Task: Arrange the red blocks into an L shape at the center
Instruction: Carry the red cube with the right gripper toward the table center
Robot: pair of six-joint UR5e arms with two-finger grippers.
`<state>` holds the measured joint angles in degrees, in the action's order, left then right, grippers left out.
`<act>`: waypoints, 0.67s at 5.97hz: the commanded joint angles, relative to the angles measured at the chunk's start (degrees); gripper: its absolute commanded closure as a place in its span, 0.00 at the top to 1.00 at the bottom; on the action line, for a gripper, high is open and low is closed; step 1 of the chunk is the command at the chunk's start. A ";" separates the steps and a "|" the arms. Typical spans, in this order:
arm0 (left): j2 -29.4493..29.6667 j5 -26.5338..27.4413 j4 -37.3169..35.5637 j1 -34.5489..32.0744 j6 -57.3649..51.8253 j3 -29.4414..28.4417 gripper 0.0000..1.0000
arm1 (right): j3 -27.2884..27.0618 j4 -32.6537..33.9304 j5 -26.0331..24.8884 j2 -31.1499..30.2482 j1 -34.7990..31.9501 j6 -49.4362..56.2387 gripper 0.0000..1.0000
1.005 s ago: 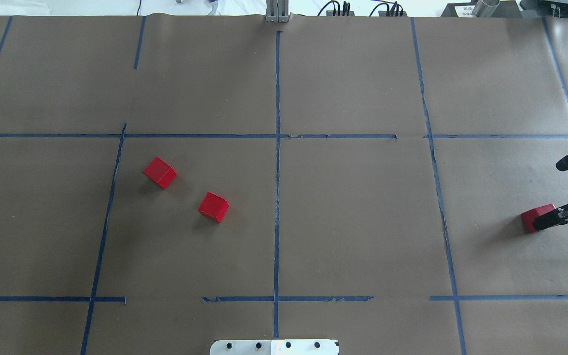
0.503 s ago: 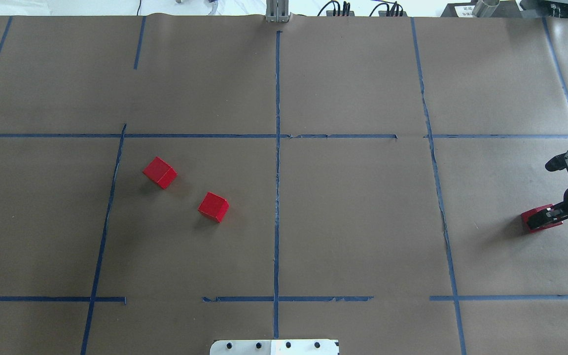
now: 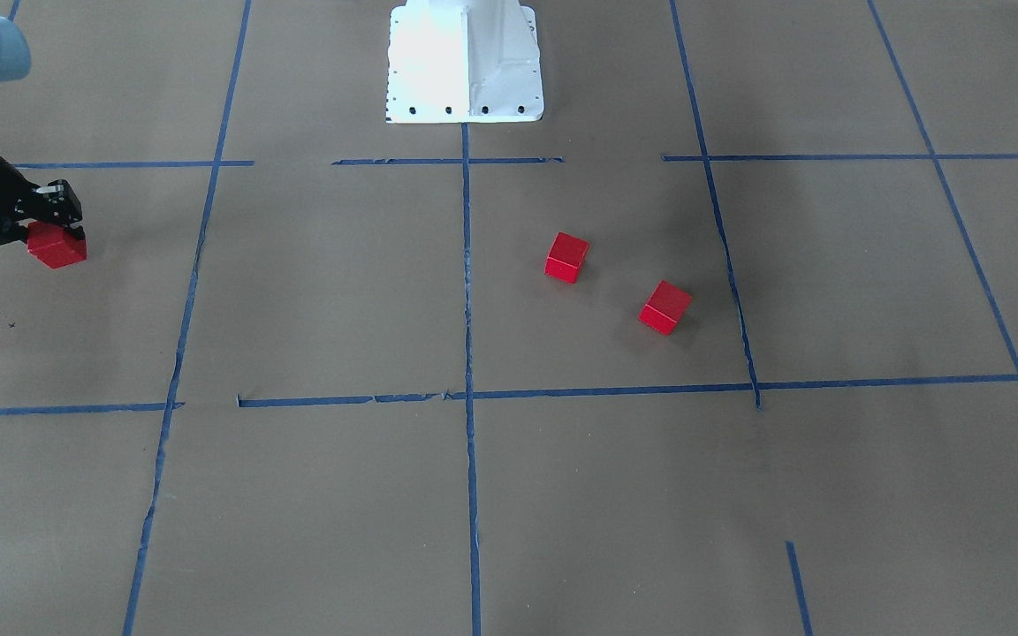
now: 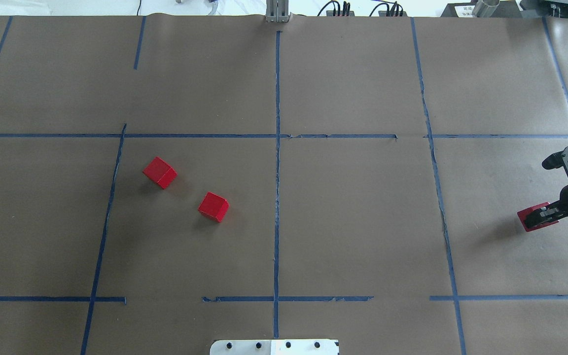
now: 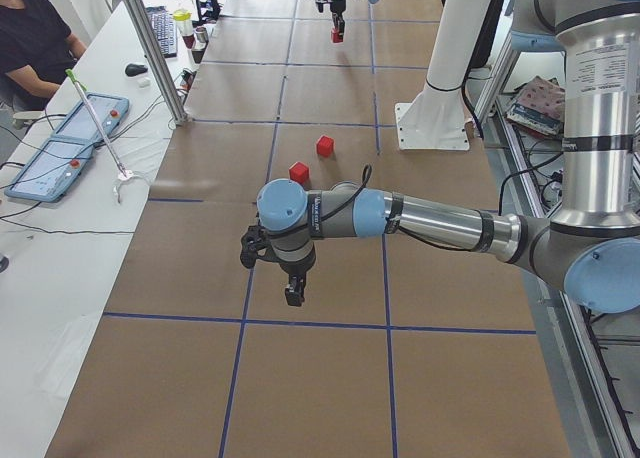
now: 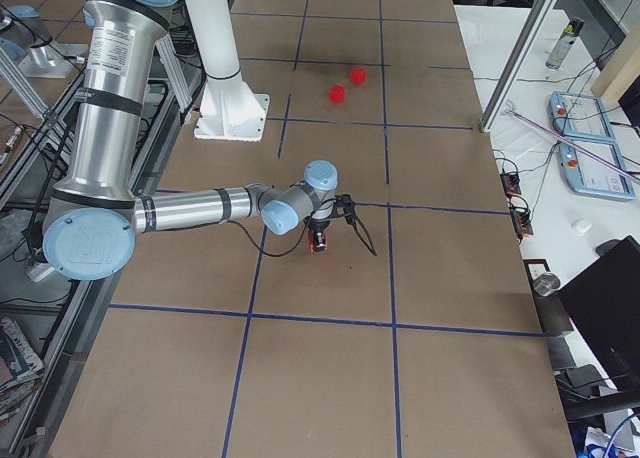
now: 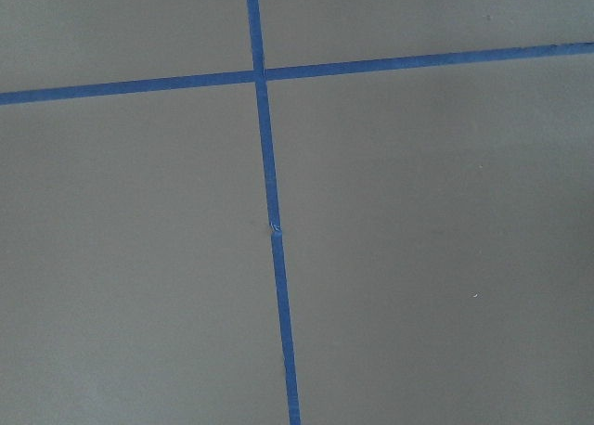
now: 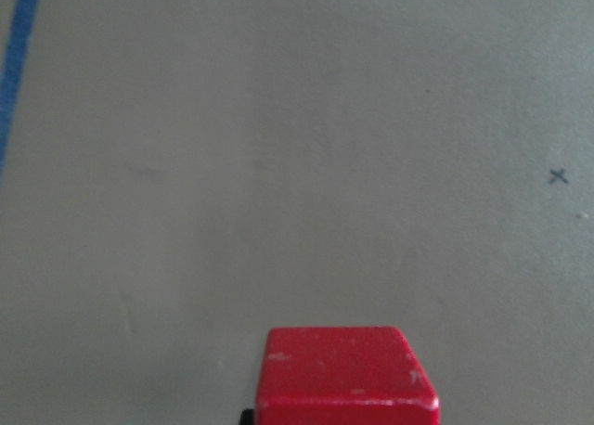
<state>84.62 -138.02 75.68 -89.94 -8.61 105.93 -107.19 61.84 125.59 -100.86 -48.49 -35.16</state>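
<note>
Red blocks, overhead: one block [image 4: 159, 172] and second block [image 4: 213, 207] lie apart, left of ctr tape line [image 4: 276, 197]; third block [image 4: 525, 219] far right, clamped in R gripper [image 4: 543, 215]. R wrist cam: that block at bottom edge. Left-side view: L gripper [image 5: 291, 296] over paper [image 5: 330, 378], jaws, can't tell.

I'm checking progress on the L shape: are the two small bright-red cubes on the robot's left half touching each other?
Apart. The overhead view shows bare brown paper between the farther small bright-red cube and the nearer bright-red cube. No faces or corners meet.
</note>
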 commanded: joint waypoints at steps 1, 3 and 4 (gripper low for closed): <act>0.02 -0.06 -0.01 0.03 0.00 -0.02 1.00 | -1.88 0.21 -0.52 9.57 6.44 -10.38 0.00; -0.06 -0.06 -0.01 0.03 -0.09 -0.11 1.00 | -1.88 8.58 -3.92 23.35 15.75 -24.47 0.00; -0.06 -0.06 -0.01 0.03 0.00 -0.11 1.00 | -1.88 18.83 -5.17 31.87 17.88 -26.87 0.00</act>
<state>84.56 -138.08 75.68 -89.91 -8.67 105.82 -109.04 71.82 121.97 -77.19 -33.41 -58.57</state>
